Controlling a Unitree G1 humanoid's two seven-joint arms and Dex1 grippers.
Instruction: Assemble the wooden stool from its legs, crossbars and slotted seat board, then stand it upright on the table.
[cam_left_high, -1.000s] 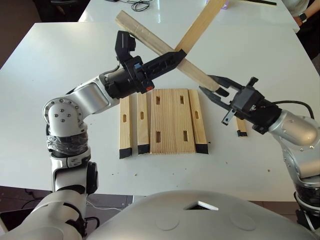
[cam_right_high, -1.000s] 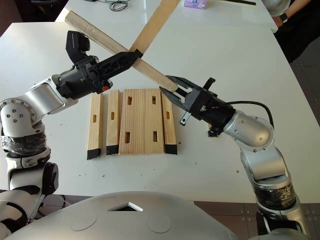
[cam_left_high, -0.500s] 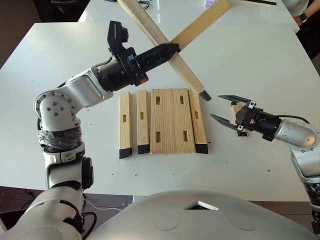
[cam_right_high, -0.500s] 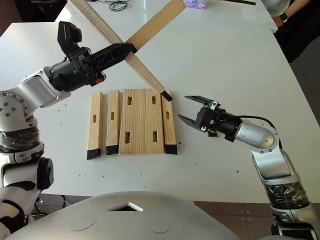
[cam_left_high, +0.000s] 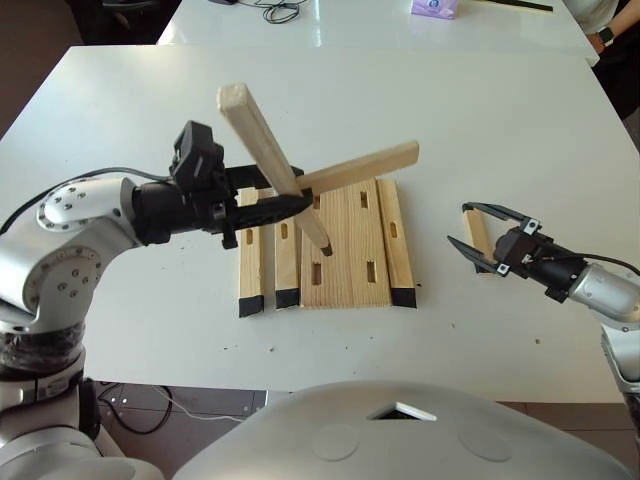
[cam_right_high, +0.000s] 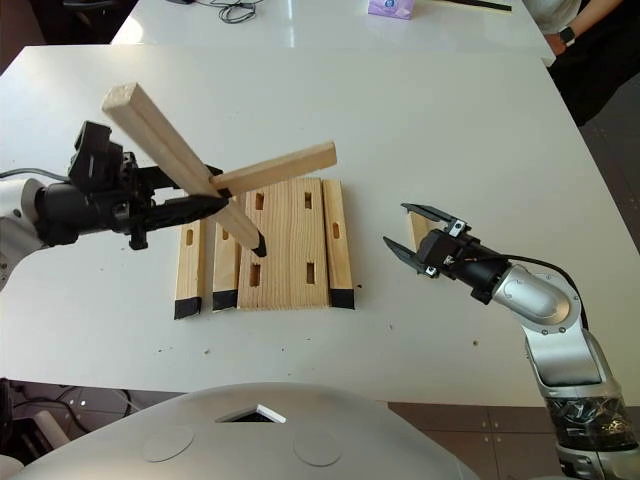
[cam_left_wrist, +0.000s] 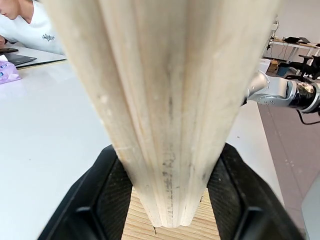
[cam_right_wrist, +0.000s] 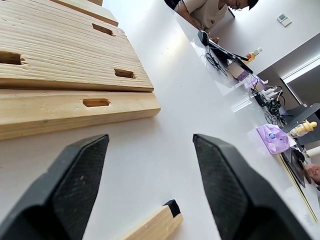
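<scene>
Left gripper (cam_left_high: 283, 195) was clamped hard on the crossed legs (cam_left_high: 256, 133) right where they met, holding them in the air above the left part of the seat board (cam_left_high: 345, 245), one black-tipped end pointing down at it; the white table (cam_left_high: 500, 100) carried everything else; the seat board lay flat, slots up; slotted pieces (cam_left_high: 250, 255) lay just beside the seat board, two on its left, one on its right; right of the seat board hung the right gripper (cam_left_high: 458, 224), fingers spread wide, gripping nothing; a short piece (cam_left_high: 479, 232) lay by those fingers.

Lowered: crossed legs (cam_left_high: 262, 140) in left pincer (cam_left_high: 298, 203), now over seat board (cam_left_high: 346, 262); right pincer (cam_left_high: 457, 224) let go, withdrew rightward
</scene>
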